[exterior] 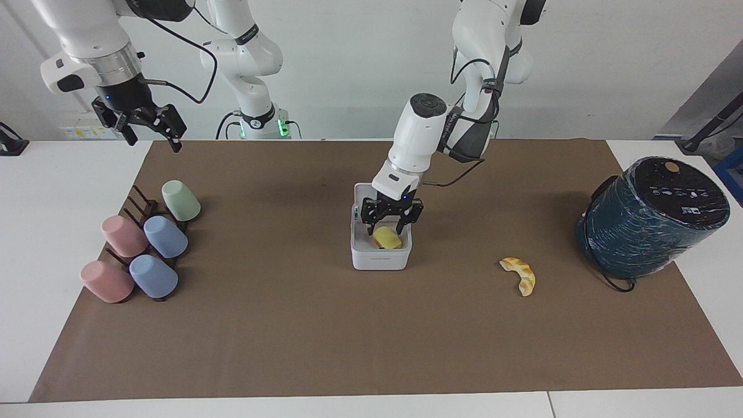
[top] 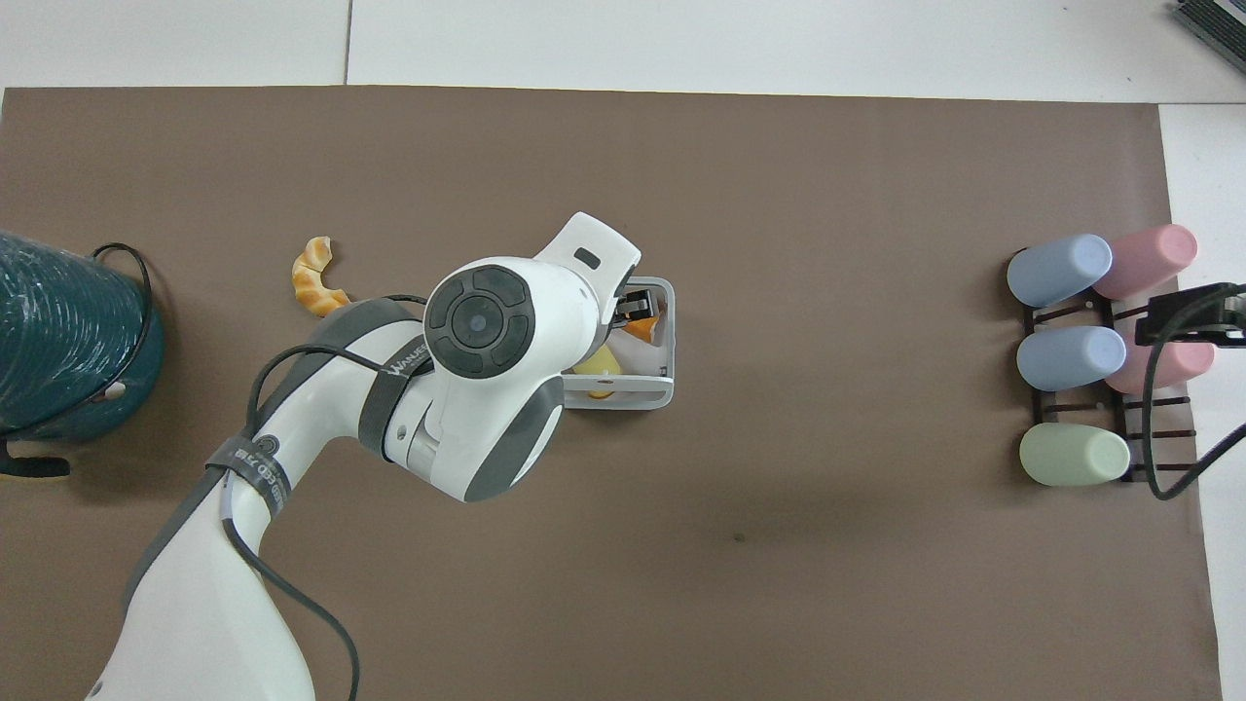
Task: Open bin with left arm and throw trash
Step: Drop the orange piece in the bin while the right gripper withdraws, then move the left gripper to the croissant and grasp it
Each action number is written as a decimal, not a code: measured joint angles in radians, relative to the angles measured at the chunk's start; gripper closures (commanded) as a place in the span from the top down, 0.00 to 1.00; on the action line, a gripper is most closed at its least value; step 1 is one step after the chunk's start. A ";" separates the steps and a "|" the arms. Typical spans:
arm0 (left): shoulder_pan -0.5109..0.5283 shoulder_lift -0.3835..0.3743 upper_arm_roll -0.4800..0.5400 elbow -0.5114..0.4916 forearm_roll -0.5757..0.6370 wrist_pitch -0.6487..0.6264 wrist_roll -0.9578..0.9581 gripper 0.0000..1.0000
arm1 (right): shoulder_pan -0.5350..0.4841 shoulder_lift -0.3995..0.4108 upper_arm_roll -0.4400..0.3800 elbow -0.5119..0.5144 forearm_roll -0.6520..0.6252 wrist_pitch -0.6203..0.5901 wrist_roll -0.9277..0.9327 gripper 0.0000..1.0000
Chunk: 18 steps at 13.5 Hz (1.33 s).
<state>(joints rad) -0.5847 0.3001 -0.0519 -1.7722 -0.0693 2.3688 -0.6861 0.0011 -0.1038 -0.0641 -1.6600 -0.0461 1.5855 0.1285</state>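
Lettering "WANJEE…" on the left arm (top: pixel 321 389) sleeve, partly unreadable.

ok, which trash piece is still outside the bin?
The tan crescent: it lies on the brown mat toward the left arm's end. The yellow block and orange nub are inside the open bin.

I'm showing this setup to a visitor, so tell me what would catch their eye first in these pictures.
Mid-table, the left gripper hangs open over the open white bin, with a yellow block and an orange piece inside. A tan crescent lies on the mat toward the left arm's end, near a big teal cylinder. At the right arm's end, pastel cups sit on a rack under the raised, waiting right gripper.
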 measured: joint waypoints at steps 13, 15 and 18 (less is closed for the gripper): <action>0.410 0.002 0.041 0.043 0.040 -0.180 0.442 0.82 | 0.032 -0.001 -0.019 -0.005 0.055 -0.012 0.002 1.00; 0.449 0.003 0.041 -0.001 0.040 -0.146 0.487 0.82 | 0.033 -0.002 -0.016 -0.005 0.049 -0.012 0.002 1.00; 0.456 0.012 0.040 -0.076 0.040 -0.053 0.491 0.83 | 0.033 -0.002 -0.015 -0.006 0.047 -0.012 0.002 1.00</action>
<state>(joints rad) -0.1282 0.3124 -0.0120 -1.8485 -0.0288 2.3162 -0.1952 0.0337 -0.1058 -0.0788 -1.6657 0.0009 1.5730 0.1306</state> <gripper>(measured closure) 0.172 0.000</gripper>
